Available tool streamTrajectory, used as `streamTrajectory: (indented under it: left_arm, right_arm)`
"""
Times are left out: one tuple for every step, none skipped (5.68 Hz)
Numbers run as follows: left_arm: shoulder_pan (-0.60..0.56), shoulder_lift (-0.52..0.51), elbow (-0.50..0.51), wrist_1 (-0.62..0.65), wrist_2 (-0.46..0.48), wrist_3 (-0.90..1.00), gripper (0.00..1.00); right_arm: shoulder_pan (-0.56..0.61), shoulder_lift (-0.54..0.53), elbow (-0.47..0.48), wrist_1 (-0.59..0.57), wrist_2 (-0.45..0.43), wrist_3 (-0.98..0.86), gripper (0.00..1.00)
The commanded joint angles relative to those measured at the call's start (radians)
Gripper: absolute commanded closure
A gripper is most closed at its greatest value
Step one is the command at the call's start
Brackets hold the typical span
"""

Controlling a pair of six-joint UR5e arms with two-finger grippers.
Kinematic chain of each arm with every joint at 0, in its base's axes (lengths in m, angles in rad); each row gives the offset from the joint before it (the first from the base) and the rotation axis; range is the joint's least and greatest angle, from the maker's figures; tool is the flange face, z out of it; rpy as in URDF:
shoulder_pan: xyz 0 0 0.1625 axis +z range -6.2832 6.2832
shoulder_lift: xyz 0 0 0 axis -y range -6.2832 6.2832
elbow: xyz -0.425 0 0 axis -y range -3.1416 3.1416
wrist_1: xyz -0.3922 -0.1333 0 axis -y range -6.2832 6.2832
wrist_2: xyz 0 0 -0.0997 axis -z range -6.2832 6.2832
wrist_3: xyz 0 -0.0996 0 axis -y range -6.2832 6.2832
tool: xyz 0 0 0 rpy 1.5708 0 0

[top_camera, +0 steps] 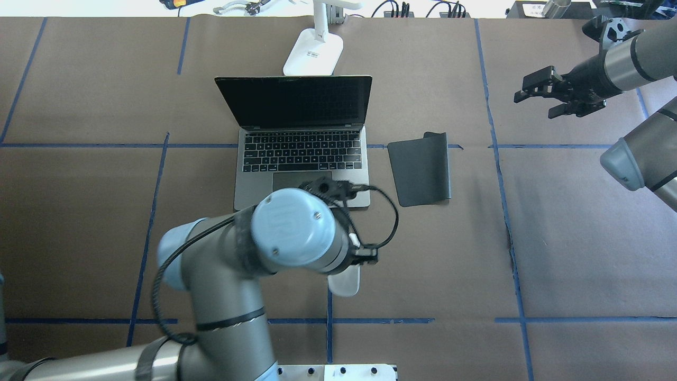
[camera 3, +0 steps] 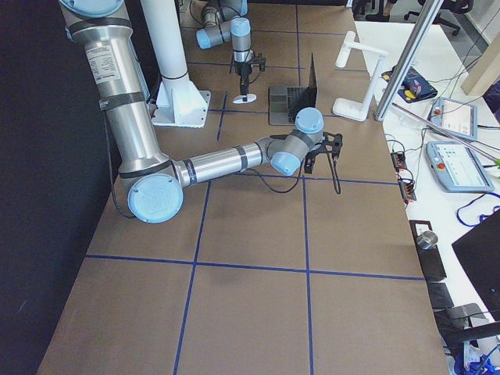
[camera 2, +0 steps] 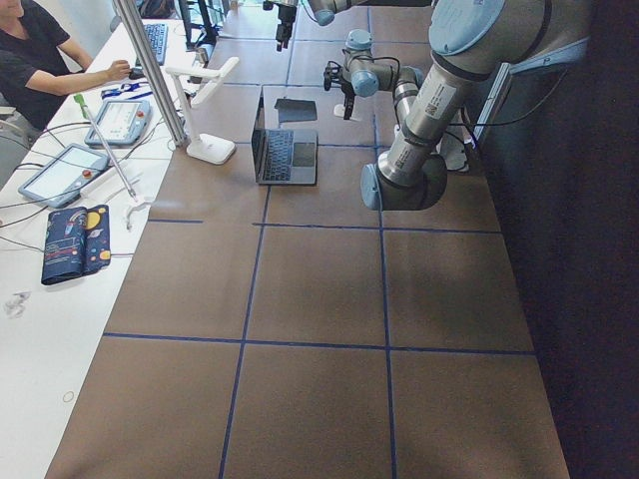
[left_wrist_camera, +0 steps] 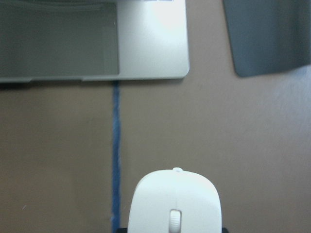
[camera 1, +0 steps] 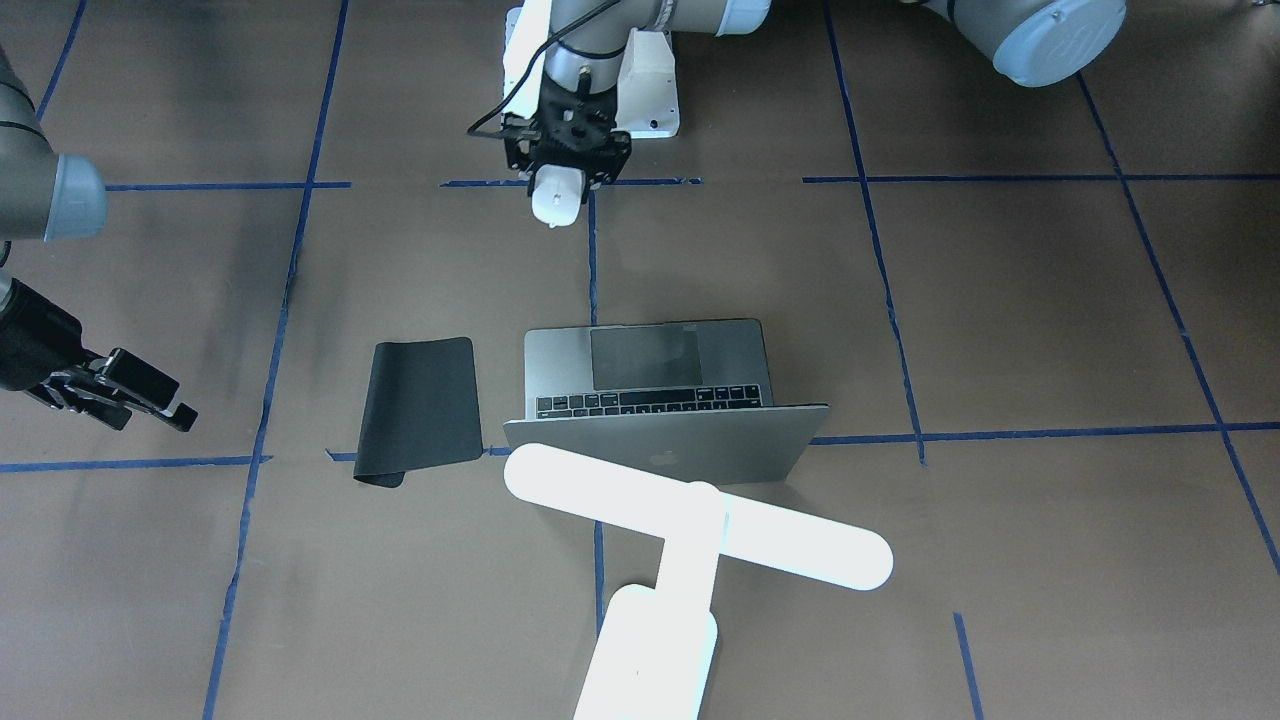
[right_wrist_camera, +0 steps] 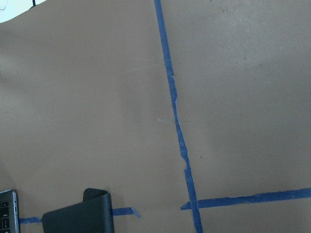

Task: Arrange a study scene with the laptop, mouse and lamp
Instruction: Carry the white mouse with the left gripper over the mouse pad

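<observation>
My left gripper (camera 1: 560, 178) is shut on the white mouse (camera 1: 553, 203) and points down, holding it well above the table on the robot's side of the laptop (camera 1: 650, 385). The mouse also shows in the left wrist view (left_wrist_camera: 175, 204) and under the wrist in the overhead view (top_camera: 346, 283). The grey laptop (top_camera: 301, 137) stands open with a dark screen. The glowing white T-shaped lamp (camera 1: 690, 520) stands behind the laptop's lid, and its base (top_camera: 313, 53) shows in the overhead view. My right gripper (top_camera: 535, 99) is open and empty, far off to the robot's right.
A black mouse pad (top_camera: 420, 169) with one curled corner lies to the right of the laptop, also seen in the front-facing view (camera 1: 420, 410). Blue tape lines cross the brown table (top_camera: 582, 238). The white robot pedestal (camera 1: 650, 90) is bolted behind the left gripper.
</observation>
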Motion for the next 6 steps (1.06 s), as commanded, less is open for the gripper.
streamTrajectory:
  left_arm:
    - [-0.045, -0.208, 0.341, -0.159, 0.002, -0.005, 1.00]
    - [-0.060, -0.279, 0.463, -0.221, 0.002, -0.019, 1.00]
    - [-0.077, -0.395, 0.672, -0.306, 0.004, -0.015, 1.00]
    - [-0.079, -0.490, 0.855, -0.382, 0.060, -0.007, 1.00]
    - [-0.076, -0.570, 1.033, -0.469, 0.109, -0.002, 1.00]
    - [-0.076, -0.604, 1.129, -0.512, 0.131, 0.011, 1.00]
  right_arm:
    - [0.015, -0.029, 0.004, 0.003, 0.001, -0.006, 0.00]
    - [0.013, -0.036, 0.001, 0.001, 0.000, -0.008, 0.00]
    - [0.012, -0.046, -0.001, 0.001, -0.002, -0.009, 0.00]
    - [0.010, -0.051, -0.004, 0.000, -0.002, -0.009, 0.00]
    - [0.007, -0.054, -0.007, -0.002, -0.005, -0.008, 0.00]
    - [0.007, -0.054, -0.011, -0.005, -0.003, -0.008, 0.00]
